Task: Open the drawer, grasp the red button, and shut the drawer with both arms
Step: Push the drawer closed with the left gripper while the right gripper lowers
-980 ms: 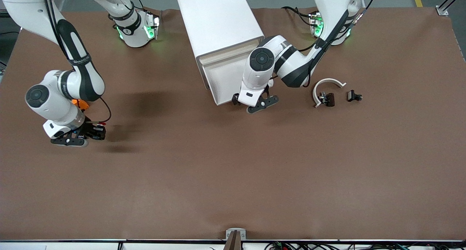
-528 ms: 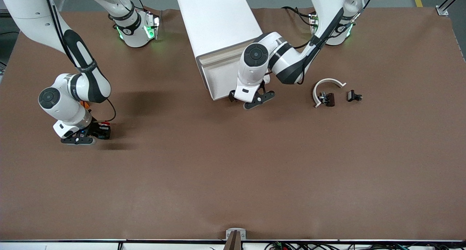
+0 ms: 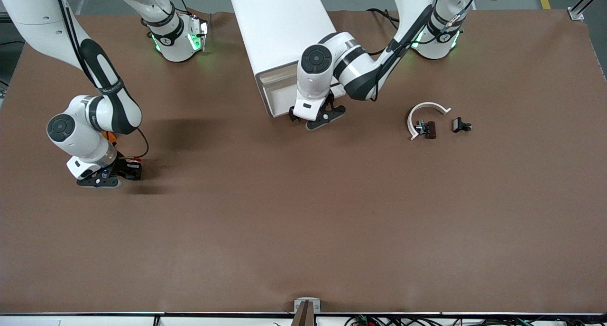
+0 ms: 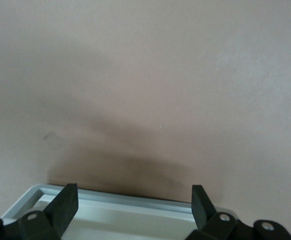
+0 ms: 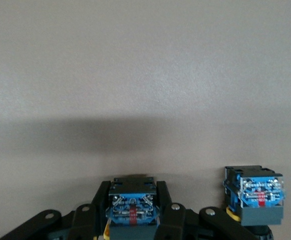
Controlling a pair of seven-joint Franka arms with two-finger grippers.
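Observation:
The white cabinet (image 3: 284, 27) stands at the back of the table. Its bottom drawer (image 3: 280, 96) sticks out a short way. My left gripper (image 3: 317, 119) is open at the drawer's front edge. In the left wrist view the drawer's rim (image 4: 130, 205) lies between the spread fingers of the left gripper (image 4: 133, 200). My right gripper (image 3: 102, 179) is low over the table at the right arm's end. It is shut on the button (image 5: 133, 207), whose dark blue body shows while its cap is hidden. A red spot (image 3: 135, 161) shows beside that gripper.
A like button (image 5: 255, 197) with a yellow rim stands beside the held one. An orange cube (image 3: 109, 136) peeks out under the right arm. A white curved piece (image 3: 427, 108) and two small black parts (image 3: 429, 129) (image 3: 461, 125) lie toward the left arm's end.
The left gripper has moved toward the cabinet and the drawer has slid part of the way in. The right gripper, still shut on the button, came down slightly toward the table.

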